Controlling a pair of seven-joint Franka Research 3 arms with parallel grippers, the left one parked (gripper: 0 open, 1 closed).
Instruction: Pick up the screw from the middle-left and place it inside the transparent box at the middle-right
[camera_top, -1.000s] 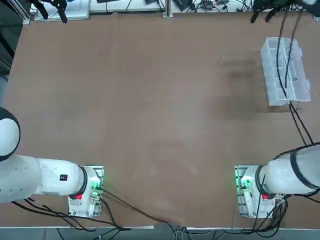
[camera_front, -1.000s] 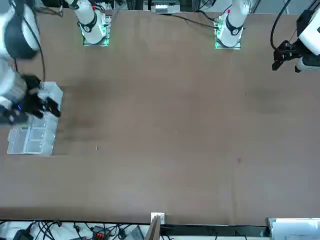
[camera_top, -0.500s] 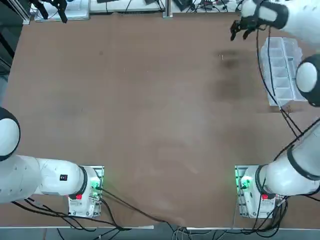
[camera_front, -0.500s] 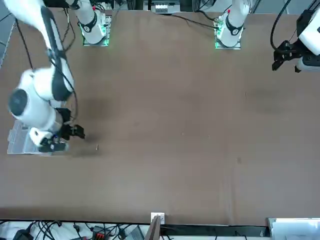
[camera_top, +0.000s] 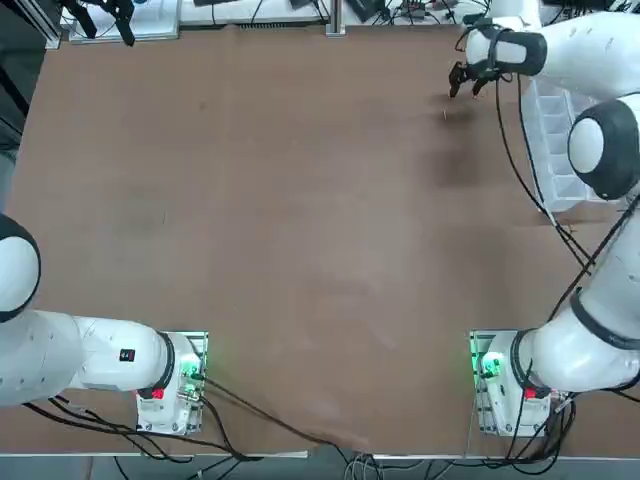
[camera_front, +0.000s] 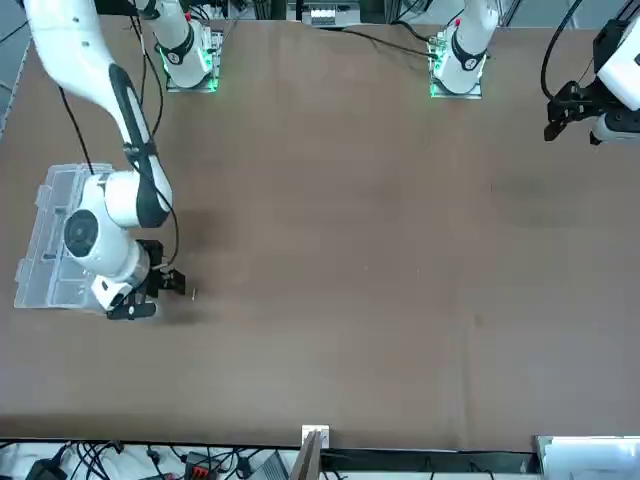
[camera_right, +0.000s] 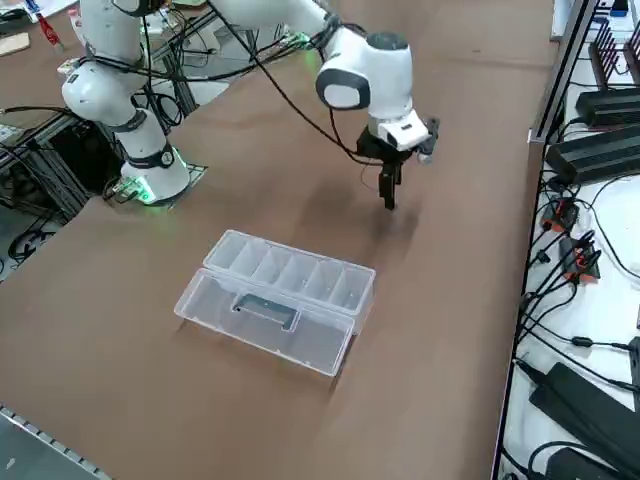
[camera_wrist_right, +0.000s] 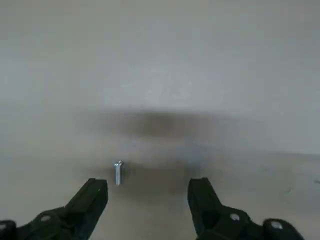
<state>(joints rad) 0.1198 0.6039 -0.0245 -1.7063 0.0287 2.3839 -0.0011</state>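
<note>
Fingers (camera_wrist_right: 95, 200) of the right gripper (camera_wrist_right: 148, 192) are seen spread wide apart, grasping nothing, with bare counter (camera_wrist_right: 160, 60) showing through the gap between them. Just beyond the tip of one finger, slightly inside the gap, the screw (camera_wrist_right: 118, 172) is seen lying on the counter, apart from both fingers. A soft dark shadow is cast on the counter a little farther out from the fingers.

From overhead, the right gripper (camera_top: 466, 80) is shown pointing down over the far part of the counter, with the screw (camera_top: 444, 115) just beside it as a thin pale sliver. In the front view the screw (camera_front: 194, 293) is likewise found just off the fingertips of the gripper (camera_front: 158, 295).

Farther from the fingers, on the side away from the screw, the transparent box (camera_right: 280, 298) is seen resting flat on the counter with its hinged lid folded open beside the row of compartments. The box is well apart from the fingers, and what its compartments hold cannot be told.
</note>
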